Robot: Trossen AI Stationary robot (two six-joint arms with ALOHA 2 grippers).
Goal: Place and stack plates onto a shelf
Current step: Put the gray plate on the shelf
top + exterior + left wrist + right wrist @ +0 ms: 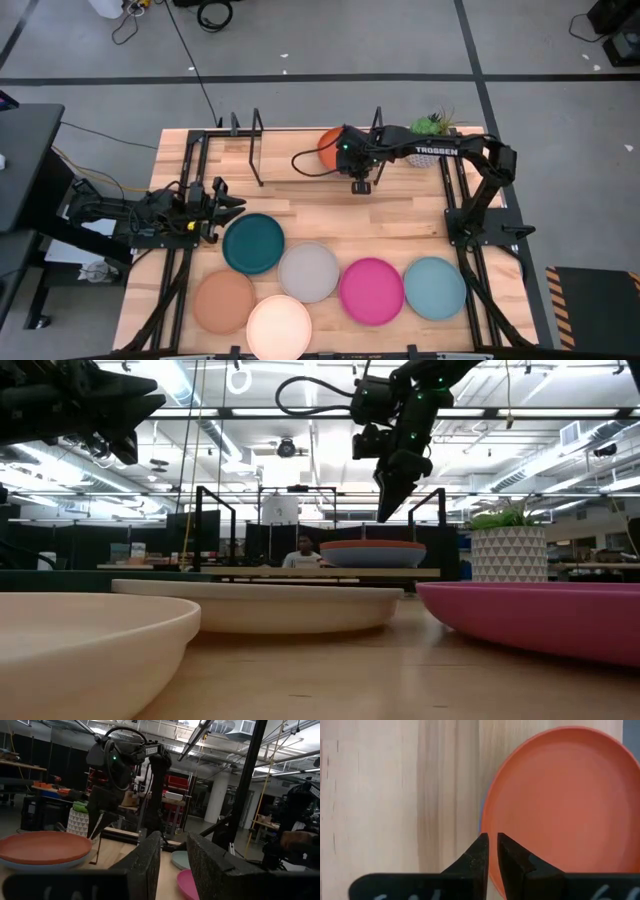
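Hovering above the low light-wood shelf with thin black metal end frames [300,160] at the upper centre of the high view, the right gripper [361,186] has its fingers nearly closed with only a thin gap, grasping nothing. In the right wrist view its fingertips [481,851] point down at the rim of the round shallow orange plate [560,805].

That orange plate [328,146] lies stacked on a blue plate [372,555]; only a blue sliver shows under its edge. The stack sits at the shelf's right end, beside a white faceted pot with a green plant [428,139].

Six plates lie flat on the wooden tabletop [400,215] across the lower half of the high view: dark teal [252,243], grey [309,271], pink [371,290], light teal [434,288], tan [224,302] and cream white [279,327]. All are plain, single-colour, with low raised rims; neighbours touch or slightly overlap.

The left gripper [222,205] waits at centre left, just beside the dark teal plate, fingers [150,862] slightly parted, holding nothing.

A person [301,550] sits far behind in the low view.
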